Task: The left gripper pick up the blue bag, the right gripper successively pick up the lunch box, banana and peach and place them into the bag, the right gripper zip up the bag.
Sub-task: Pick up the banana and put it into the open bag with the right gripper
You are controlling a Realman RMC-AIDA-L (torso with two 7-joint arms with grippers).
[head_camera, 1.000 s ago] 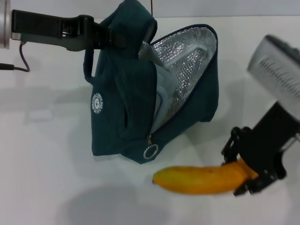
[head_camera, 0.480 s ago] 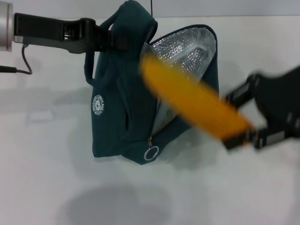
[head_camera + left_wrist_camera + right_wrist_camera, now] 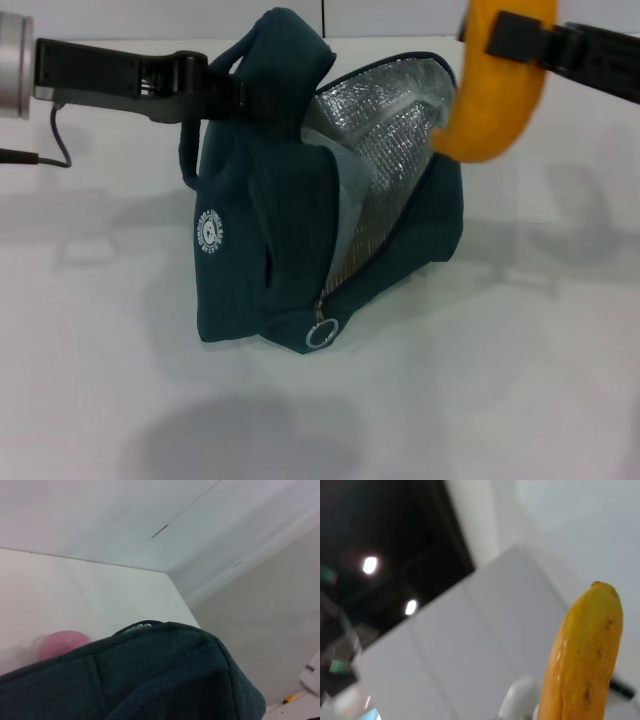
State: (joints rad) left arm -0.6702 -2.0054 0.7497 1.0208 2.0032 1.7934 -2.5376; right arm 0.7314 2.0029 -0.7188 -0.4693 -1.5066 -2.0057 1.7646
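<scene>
Head view: blue bag [image 3: 270, 220] upright near the middle of a white counter [image 3: 520, 380], zip open, silver foil lining facing right, round white logo on the left face, ring zip pull low at the front. Left gripper [image 3: 238, 95] reaching in from the left edge on a black arm with a silver cuff, fingers closed on the bag's handle at the top. Right gripper [image 3: 510, 35] at the top right corner, fingers clamped across the banana [image 3: 497, 95], which hangs lifted off the counter, curving down just beside the upper right rim of the bag's opening, not inside. Pale shape of the lunch box [image 3: 345, 215] faintly visible inside the open mouth, hard to make out. Left wrist view: dark teal fabric of the bag filling the lower part, a strip of foil lining at its upper edge, the pink peach [image 3: 62, 644] peeking out behind the bag on the counter; own fingers not shown. Right wrist view: banana close up, dark-tipped end pointing upward, pale wall and dark background with small lights behind; own fingers not shown.
</scene>
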